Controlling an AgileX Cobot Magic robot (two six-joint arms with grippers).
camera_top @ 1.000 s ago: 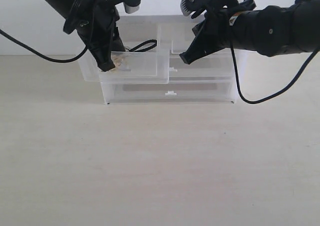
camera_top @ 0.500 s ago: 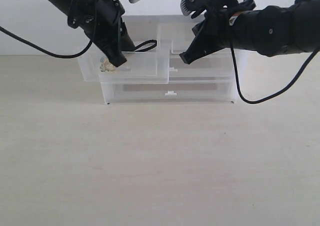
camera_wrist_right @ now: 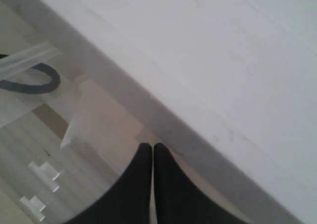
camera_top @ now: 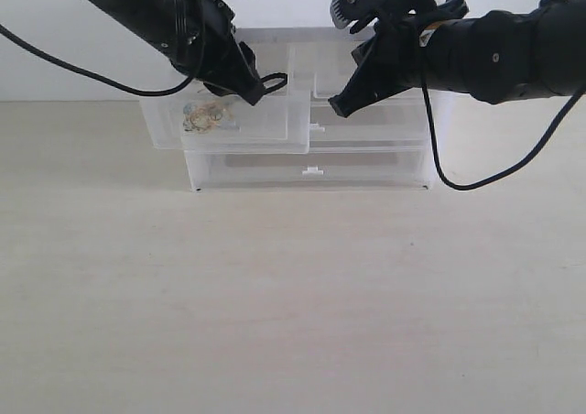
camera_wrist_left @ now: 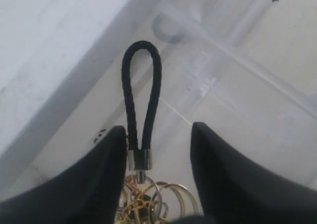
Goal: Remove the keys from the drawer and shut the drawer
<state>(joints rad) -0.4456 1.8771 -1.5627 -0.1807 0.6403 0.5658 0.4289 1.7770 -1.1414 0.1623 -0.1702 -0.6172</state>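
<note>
Keys (camera_wrist_left: 139,159) lie in the drawer (camera_wrist_left: 223,115); left jaws parted either side.

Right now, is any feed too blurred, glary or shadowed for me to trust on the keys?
Exterior view: even light, but the keys look hazy through the translucent drawer wall. Left wrist view: cord sharp, left gripper dark and soft-edged. Right wrist view: mostly washed-out white, right gripper a silhouette.
</note>
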